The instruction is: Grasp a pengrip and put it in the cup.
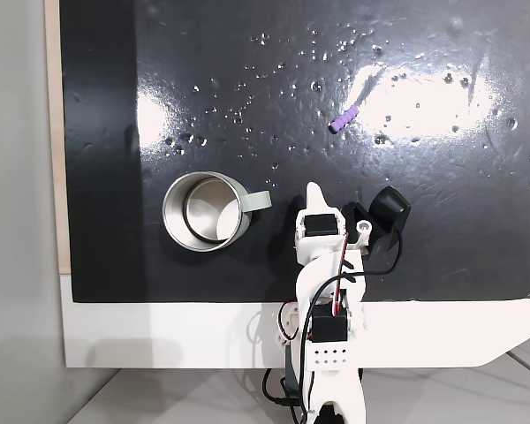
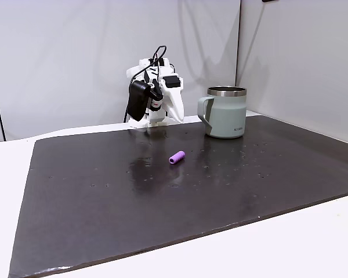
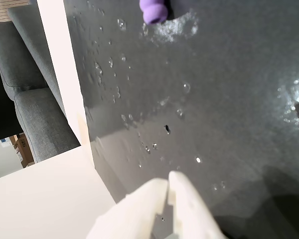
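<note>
Wrist view has the gripper (image 3: 168, 186) pinched closed on nothing, the pengrip (image 3: 155, 10) lying loose ahead of the fingers, ready to roll if nudged.

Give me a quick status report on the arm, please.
Tool shut, empty, back near base. Small purple ribbed pengrip lying loose on the black mat. Steel cup upright, apart. Path between clear.

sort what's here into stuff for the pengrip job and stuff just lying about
For the job:
- pengrip, lying on the mat
- cup, upright
- gripper, fingers nearly together

Just there:
- black mat
- white table
- grey sofa in the wrist view
</note>
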Controlling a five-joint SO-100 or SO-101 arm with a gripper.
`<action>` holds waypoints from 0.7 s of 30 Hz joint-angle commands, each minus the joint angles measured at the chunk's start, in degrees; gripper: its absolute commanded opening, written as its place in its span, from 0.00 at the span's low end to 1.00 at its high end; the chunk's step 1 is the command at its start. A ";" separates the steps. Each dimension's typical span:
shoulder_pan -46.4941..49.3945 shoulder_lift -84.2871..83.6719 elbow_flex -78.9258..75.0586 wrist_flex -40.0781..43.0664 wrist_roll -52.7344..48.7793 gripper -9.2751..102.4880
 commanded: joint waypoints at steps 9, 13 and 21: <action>-3.78 0.70 -0.18 -2.55 -3.78 0.08; -3.78 0.70 -0.26 -2.55 -4.04 0.08; -4.83 -3.43 -15.73 6.50 -7.03 0.08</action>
